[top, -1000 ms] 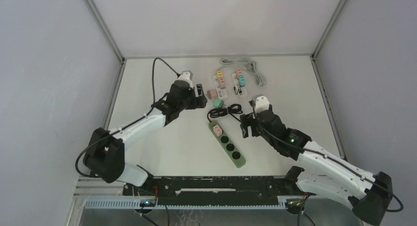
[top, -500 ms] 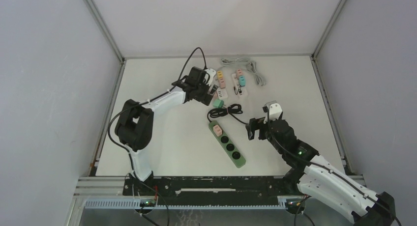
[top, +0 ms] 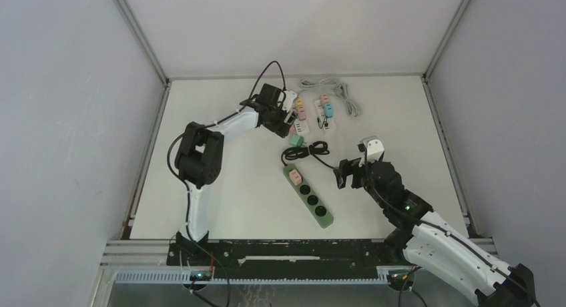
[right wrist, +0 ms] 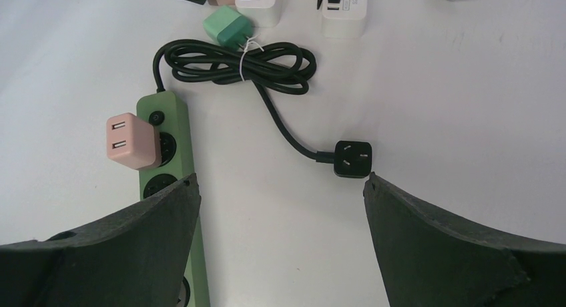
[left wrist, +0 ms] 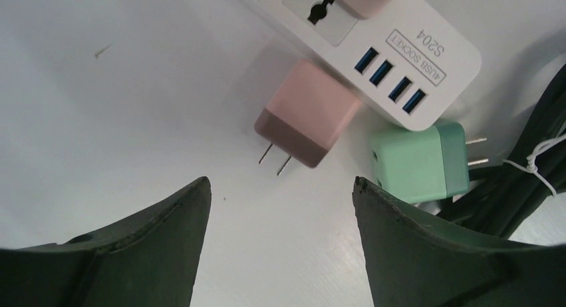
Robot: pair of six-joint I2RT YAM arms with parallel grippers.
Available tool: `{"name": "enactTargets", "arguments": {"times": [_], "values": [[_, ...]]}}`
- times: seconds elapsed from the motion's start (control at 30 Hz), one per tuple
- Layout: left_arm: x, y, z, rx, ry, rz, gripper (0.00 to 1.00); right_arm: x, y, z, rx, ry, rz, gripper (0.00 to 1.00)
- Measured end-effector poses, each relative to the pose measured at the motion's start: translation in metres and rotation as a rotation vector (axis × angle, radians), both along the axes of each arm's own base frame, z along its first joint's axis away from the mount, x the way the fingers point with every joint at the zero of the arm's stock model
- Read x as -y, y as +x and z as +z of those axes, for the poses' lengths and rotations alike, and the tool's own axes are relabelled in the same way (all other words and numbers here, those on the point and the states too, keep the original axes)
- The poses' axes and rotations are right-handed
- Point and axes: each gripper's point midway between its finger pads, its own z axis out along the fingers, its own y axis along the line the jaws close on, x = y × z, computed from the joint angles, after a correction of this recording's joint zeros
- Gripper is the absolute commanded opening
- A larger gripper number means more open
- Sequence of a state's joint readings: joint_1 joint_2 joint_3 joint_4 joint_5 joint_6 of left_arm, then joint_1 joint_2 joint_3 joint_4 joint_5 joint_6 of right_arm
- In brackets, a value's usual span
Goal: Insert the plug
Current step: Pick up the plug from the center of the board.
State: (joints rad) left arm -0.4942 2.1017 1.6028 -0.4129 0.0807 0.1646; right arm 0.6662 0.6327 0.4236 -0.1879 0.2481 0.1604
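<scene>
Over the pink plug (left wrist: 307, 113), the outstretched left end effector (left wrist: 279, 183) gapes; the right end effector (right wrist: 280, 180) gapes too.

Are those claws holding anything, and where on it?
Nothing. The left gripper hovers open above a pink plug; the right gripper is open and empty.

The left arm (top: 230, 123) stands folded at a high elbow, and its forearm stretches out level behind the left pincer (left wrist: 280, 185). That pincer points downward, its two dark fingers (left wrist: 167, 233) spread wide and gripping nothing. The right arm (top: 434, 240) slants low behind the right pincer (right wrist: 280, 181), which faces mostly forward with its fingers parted wide and bare.
</scene>
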Motion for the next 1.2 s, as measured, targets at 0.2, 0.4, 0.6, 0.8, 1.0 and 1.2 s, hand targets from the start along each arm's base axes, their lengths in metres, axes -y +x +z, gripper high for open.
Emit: {"name": "enactTargets", "arguments": {"times": [0.2, 0.4, 0.6, 0.8, 1.0, 1.2], "values": [[0.011, 0.017, -0.010, -0.047, -0.030, -0.023, 0.78, -0.003, 0.002, -0.002, -0.005, 0.002, 0.014, 0.97], [0.012, 0.034, -0.014, -0.089, -0.037, -0.017, 0.75, -0.005, 0.002, -0.007, -0.025, -0.005, 0.032, 0.97], [0.013, 0.025, -0.024, -0.167, -0.040, -0.034, 0.71, -0.005, 0.002, -0.007, -0.026, -0.006, 0.038, 0.97], [0.019, 0.015, -0.026, -0.208, -0.073, -0.068, 0.62, -0.005, 0.002, -0.008, -0.030, -0.002, 0.043, 0.97], [0.023, 0.010, -0.027, -0.224, -0.094, -0.091, 0.48, -0.008, 0.001, -0.008, -0.035, 0.004, 0.060, 0.96], [0.022, 0.004, -0.027, -0.226, -0.108, -0.092, 0.42, -0.009, 0.000, -0.008, -0.038, 0.008, 0.066, 0.95]]}}
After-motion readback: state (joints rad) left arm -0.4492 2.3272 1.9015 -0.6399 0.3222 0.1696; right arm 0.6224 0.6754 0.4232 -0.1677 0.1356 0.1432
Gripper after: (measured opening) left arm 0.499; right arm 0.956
